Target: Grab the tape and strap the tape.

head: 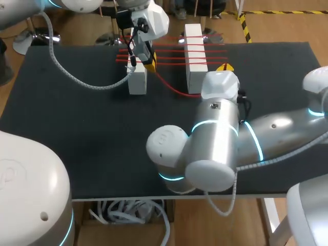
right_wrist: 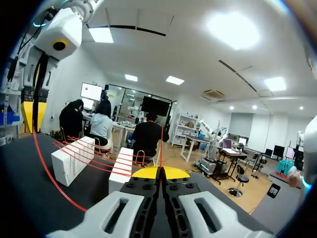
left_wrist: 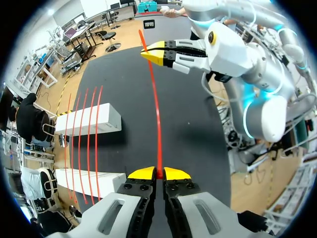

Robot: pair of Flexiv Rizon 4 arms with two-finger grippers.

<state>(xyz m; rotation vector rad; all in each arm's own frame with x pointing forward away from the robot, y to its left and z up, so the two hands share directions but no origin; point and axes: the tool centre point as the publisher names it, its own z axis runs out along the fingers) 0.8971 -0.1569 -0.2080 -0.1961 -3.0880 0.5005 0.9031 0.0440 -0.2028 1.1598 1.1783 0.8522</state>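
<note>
My left gripper (left_wrist: 159,173) is pinched tight on the red tape (left_wrist: 157,114), right over the left block (head: 137,81). From there a single strand runs above the table (head: 77,138) to my right gripper (right_wrist: 161,172), which is also clamped on it, just beside the right block (head: 195,51). More tape spans both blocks in several parallel lines.

The right gripper (right_wrist: 161,172) pinches the red tape (right_wrist: 52,182) between closed tips — ahead, its strands cross two white blocks (right_wrist: 73,158), and the left gripper (right_wrist: 33,123) grips it off to the left.
</note>
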